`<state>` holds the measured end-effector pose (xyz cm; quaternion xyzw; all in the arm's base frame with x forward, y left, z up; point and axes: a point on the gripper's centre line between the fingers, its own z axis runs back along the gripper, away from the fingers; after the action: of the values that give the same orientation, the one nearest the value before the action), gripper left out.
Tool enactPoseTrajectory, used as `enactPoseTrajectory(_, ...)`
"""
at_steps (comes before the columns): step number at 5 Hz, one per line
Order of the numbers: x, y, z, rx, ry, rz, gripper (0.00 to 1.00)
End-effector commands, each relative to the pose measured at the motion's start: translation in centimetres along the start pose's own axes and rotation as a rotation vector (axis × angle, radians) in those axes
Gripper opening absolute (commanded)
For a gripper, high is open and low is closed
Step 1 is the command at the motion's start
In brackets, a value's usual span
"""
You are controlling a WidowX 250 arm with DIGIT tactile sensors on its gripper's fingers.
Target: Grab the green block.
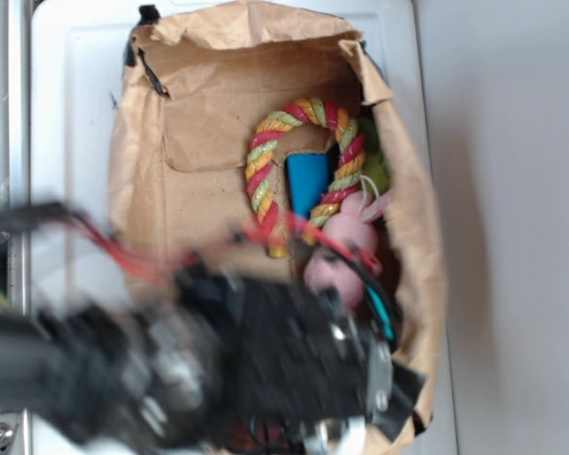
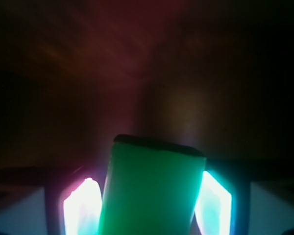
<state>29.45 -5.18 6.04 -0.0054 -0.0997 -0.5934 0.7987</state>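
Green block (image 2: 149, 191) sits gripped between the hand's (image 2: 147, 205) glowing fingers (image 2: 81, 208) (long axis pointing straight ahead).

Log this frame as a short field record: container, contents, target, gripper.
container: brown paper bag, open, on a white surface
contents: rope ring toy, blue block, pink plush bunny, lime-green fuzzy toy
target: green block, between the fingers in the wrist view
gripper: gripper appears shut on the block; exterior view blurred, arm covers the bag's lower part
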Motion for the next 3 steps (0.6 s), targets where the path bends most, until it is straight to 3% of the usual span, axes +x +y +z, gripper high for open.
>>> enactPoseTrajectory(1, -1.7, -0.9, 7.3, 0.198, 0.043, 0.368, 0.00)
enactPoseTrajectory(2, -1.3, -1.4, 9.7, 0.181, 0.041, 0.555, 0.00)
enactPoseTrajectory(3, -1.2, -1.7, 11.3, 0.133, 0.080, 0.775, 0.00)
